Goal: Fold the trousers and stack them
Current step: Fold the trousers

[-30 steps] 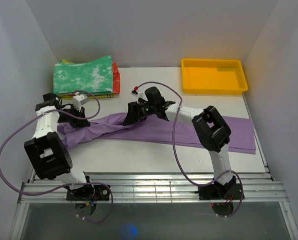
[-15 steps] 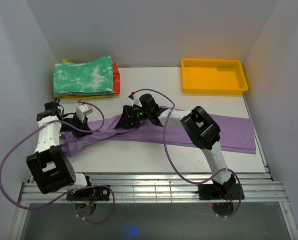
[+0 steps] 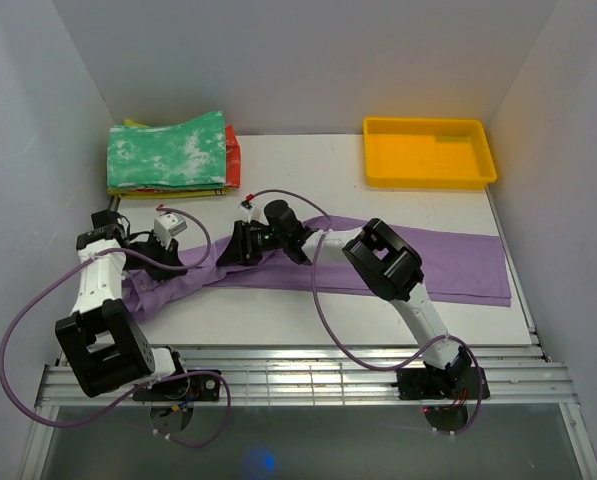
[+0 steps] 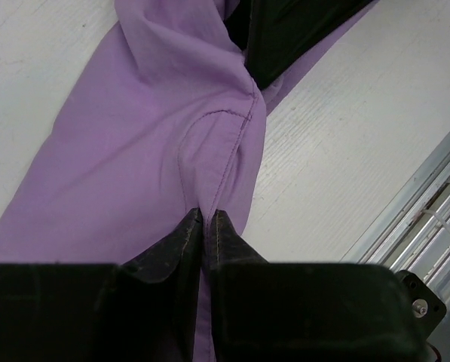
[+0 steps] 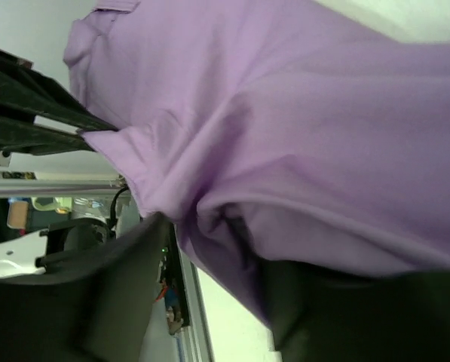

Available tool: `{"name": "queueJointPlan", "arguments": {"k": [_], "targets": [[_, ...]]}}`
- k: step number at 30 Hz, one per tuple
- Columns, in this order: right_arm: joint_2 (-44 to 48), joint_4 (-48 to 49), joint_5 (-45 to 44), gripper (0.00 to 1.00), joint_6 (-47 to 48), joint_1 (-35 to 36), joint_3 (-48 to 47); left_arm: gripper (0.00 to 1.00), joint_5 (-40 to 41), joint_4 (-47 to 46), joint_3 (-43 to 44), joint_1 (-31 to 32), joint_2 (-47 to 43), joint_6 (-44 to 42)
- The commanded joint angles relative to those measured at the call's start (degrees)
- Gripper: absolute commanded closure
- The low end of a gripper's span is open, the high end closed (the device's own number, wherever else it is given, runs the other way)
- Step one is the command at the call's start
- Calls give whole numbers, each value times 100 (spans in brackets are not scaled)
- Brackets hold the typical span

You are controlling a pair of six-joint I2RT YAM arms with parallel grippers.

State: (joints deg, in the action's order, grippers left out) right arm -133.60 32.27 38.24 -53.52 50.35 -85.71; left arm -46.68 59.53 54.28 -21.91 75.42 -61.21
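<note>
- From above: shows the trousers stretched left to right across the table, bunched at the left end.
- Left wrist: shows the left gripper nearly closed, pinching a seam fold of the trousers.
- Right wrist: shows the right gripper straddling bunched lilac cloth, fingers apart; cannot tell whether gripping.

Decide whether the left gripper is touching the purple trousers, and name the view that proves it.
Touching. In the left wrist view, the left gripper pinches a seamed fold of the trousers.
</note>
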Motion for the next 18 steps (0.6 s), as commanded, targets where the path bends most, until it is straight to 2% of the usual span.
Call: {"name": "queueJointPlan", "arguments": {"k": [1,5,7,9,10,13,18], "targets": [[167,587,193,52,-177,-60,-245,80,-53,-82,-76,11,-212,30],[466,386,210,70,-133,-305,-60,82,246,-125,-146,3,-255,30],[624,341,254,81,-115,-385,-7,88,412,-178,-128,3,-299,91],[703,367,315,86,-106,-482,46,91,492,-187,-85,3,-334,101],[765,428,368,92,-106,-508,63,95,580,-231,3,-6,-343,179],[870,815,544,92,-176,-579,195,100,660,-205,266,-24,-309,294],[950,1491,720,92,-300,-631,371,100,730,50,627,-67,-45,276]]}}
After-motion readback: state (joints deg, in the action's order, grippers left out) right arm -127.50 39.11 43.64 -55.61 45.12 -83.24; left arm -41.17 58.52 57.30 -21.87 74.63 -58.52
